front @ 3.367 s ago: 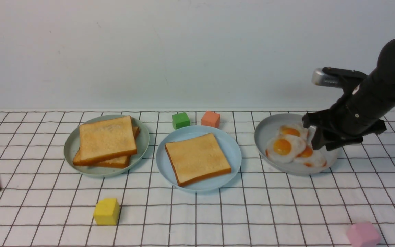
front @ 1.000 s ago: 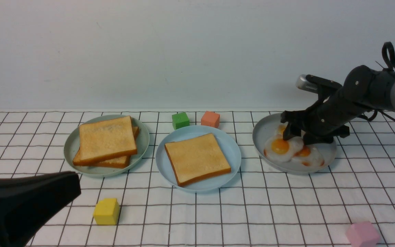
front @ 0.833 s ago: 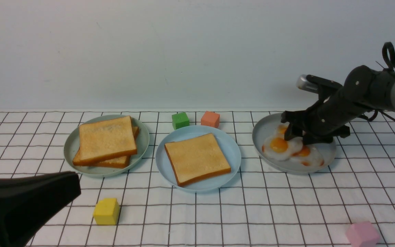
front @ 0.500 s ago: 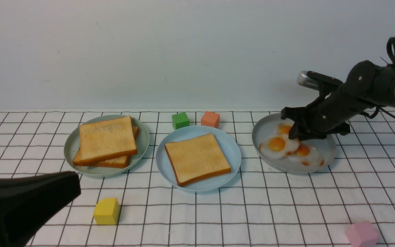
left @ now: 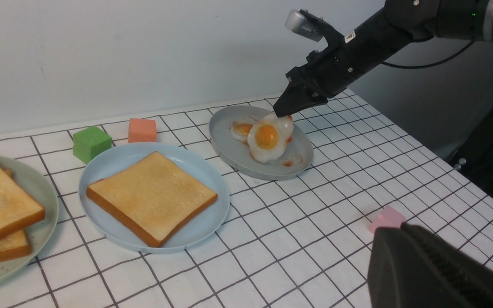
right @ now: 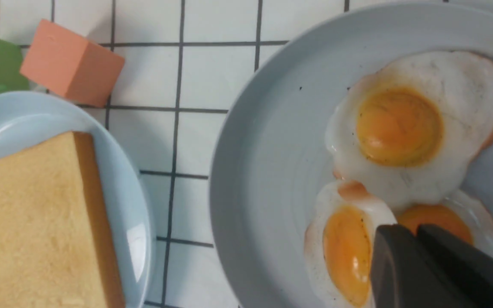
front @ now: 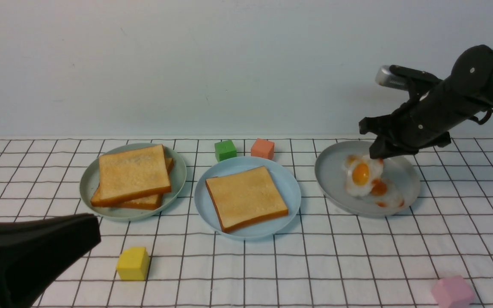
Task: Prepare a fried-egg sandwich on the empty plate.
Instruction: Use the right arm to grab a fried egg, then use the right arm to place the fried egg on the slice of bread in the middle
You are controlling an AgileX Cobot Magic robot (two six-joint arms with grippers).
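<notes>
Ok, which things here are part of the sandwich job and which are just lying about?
Job: blue plate, toast on it, fried egg in right gripper, toast stack on green plate.
Lying about: green cube, orange cube, yellow cube, pink cube; spare eggs on grey plate.

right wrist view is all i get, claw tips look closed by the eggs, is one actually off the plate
Observer: Yes. From the front, the right claw pinches one fried egg by its rim. It hangs tilted, yolk toward the robot, above the other eggs on the grey plate.
Operator: is the way to the blue plate open
Observer: The left claw sits shut, raised at the near left, short of the light blue plate. Nothing is over its toast slice.
Operator: any bread for the top
Observer: Two stacked slices lie on a pale green plate, left of the blue one.
</notes>
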